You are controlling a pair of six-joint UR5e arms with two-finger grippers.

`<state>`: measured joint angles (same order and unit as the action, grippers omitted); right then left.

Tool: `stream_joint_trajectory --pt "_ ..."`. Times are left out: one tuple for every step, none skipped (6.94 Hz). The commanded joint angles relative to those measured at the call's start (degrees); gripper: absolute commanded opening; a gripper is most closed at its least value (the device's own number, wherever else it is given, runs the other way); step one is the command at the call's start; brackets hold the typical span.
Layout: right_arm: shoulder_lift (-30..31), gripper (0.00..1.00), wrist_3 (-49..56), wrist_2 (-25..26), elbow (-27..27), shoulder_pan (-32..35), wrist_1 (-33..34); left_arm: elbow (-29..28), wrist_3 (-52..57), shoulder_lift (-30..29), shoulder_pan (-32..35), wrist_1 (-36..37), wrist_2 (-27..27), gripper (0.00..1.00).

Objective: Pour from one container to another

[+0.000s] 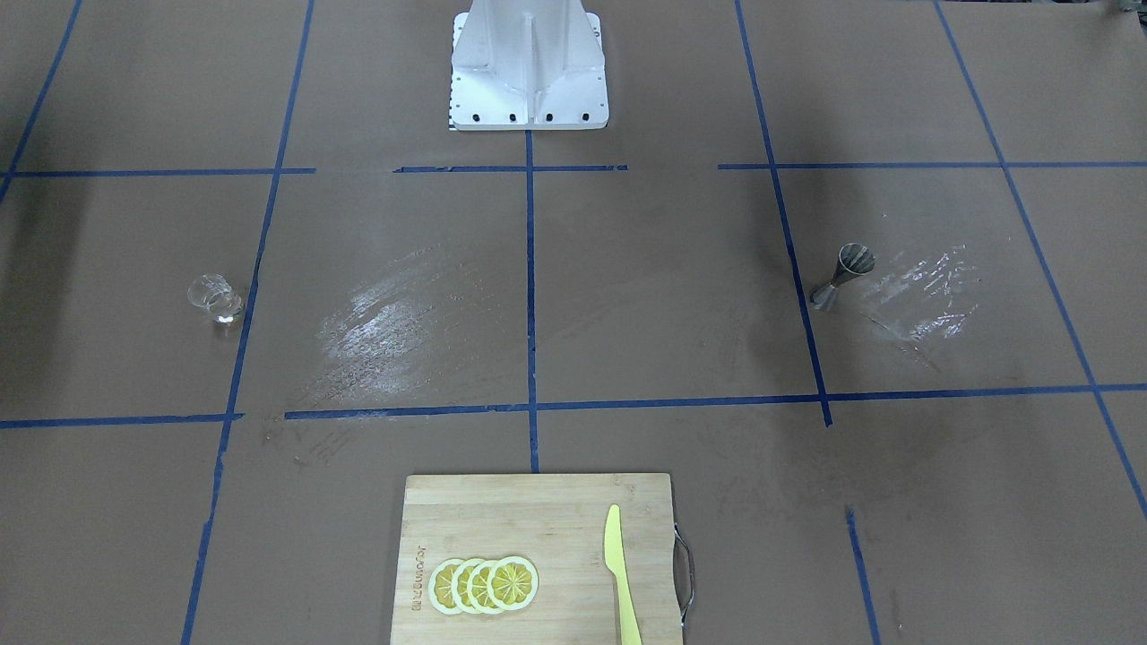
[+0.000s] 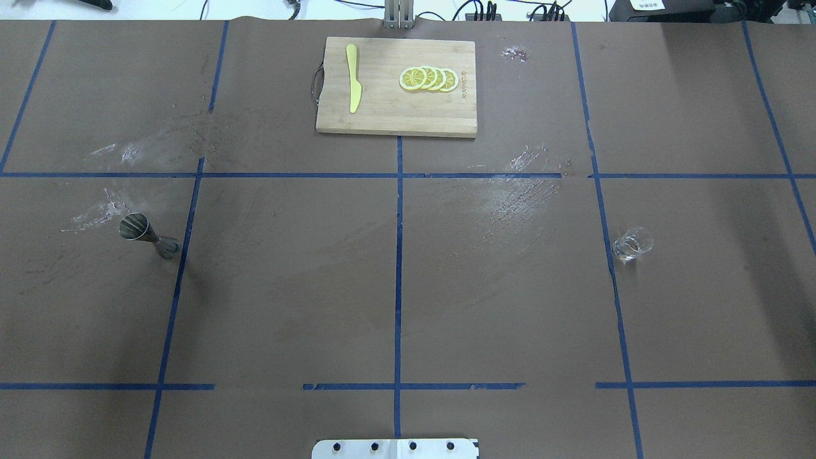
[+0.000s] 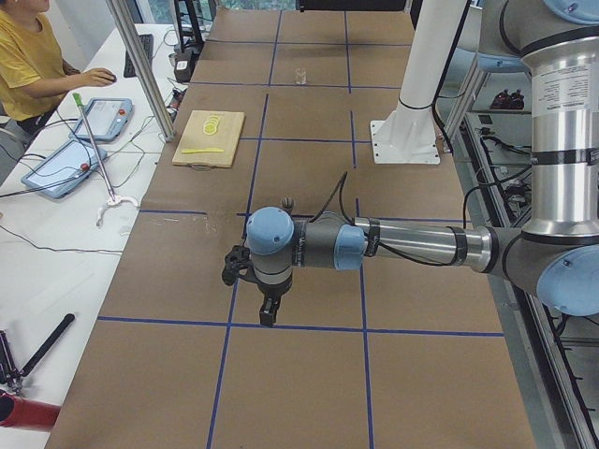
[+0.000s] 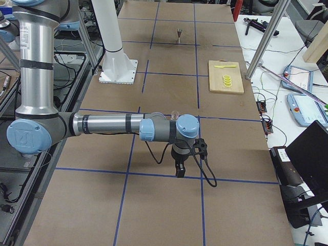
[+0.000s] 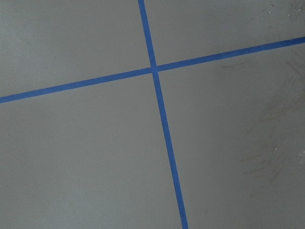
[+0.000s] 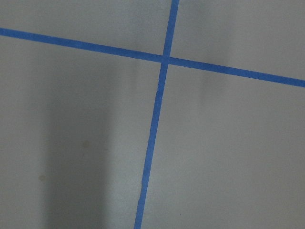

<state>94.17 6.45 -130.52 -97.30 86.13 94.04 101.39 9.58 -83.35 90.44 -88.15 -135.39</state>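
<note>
Left arm (image 3: 412,243) partly hides the jigger (image 3: 287,202) (tiny).

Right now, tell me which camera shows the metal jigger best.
Exterior front-facing: the metal jigger shows largest, unblocked, hourglass waist plain. Overhead exterior shows it similarly, more from above. Exterior right has it tiny and far; exterior left barely shows it. Wrist views miss it.

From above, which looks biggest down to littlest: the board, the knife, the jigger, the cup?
1. the board
2. the knife and the jigger: about alike in length, so I won't rank them
3. the cup, smallest
</note>
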Motion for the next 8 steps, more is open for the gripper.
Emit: stream_joint_trajectory --pt "-0.04 1.00 0.05 0.00 -0.09 0.00 0.00 1.00 0.35 0.03 0.09 -0.01 0.12 1.00" --pt "-0.13 1.00 0.22 0.00 -0.17 -0.09 0.00 0.66 0.44 -0.05 0.09 -0.88 0.21 1.00" --pt "-0.13 1.00 0.14 -0.09 -0.35 -0.18 0.00 1.52 0.52 0.56 0.09 -2.02 0.47 1.00" --pt "-0.22 1.00 0.05 -0.09 -0.35 -0.18 0.00 0.92 0.53 0.30 -0.44 -2.81 0.74 1.00" --pt "-0.83 1.00 -0.47 -0.09 -0.79 -0.35 -0.09 1.53 0.61 0.38 -0.35 -6.48 0.74 1.00" --pt "-2.83 1.00 -0.39 0.09 -1.49 -0.35 -0.09 -0.21 0.44 -0.14 -0.44 -10.60 0.65 1.00" --pt "-5.20 1.00 -0.56 0.09 -1.75 -0.35 -1.92 -2.14 0.09 -0.92 -0.44 -19.69 0.04 1.00" --pt "-5.40 1.00 -2.65 0.18 -0.89 -0.27 -9.50 -2.68 -0.61 -0.67 -0.44 -30.57 -2.92 1.00"
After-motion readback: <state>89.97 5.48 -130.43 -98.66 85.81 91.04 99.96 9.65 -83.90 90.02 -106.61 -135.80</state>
